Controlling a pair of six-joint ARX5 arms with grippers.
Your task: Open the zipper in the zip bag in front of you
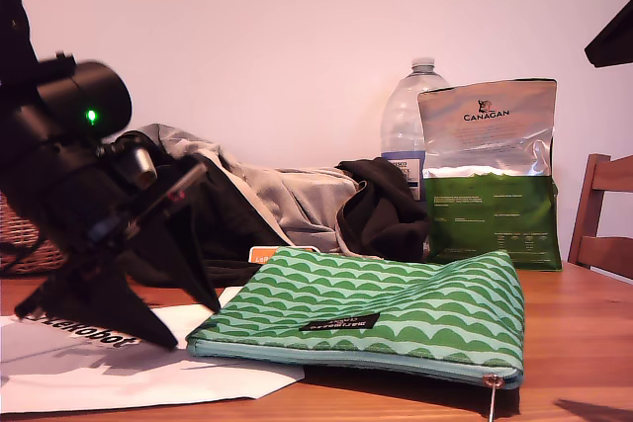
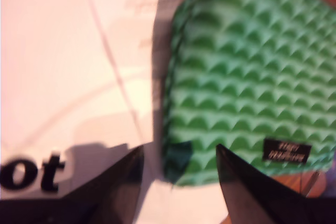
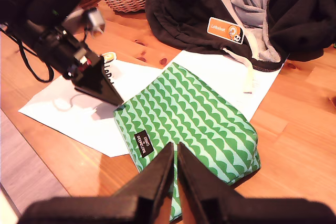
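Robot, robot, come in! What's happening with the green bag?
My first gripper open at bag corner. My second gripper shut above it. Zipper closed. Nothing blocking.

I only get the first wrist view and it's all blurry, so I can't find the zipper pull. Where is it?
Observer: The pull hangs at the bag's near corner on the exterior view's right, the end away from your first tool.
Operator: Is my second tool near it?
Observer: The second tool is shut, up above the bag.
Operator: What's behind the bag?
Observer: A bottle, a foil bag and clothes.
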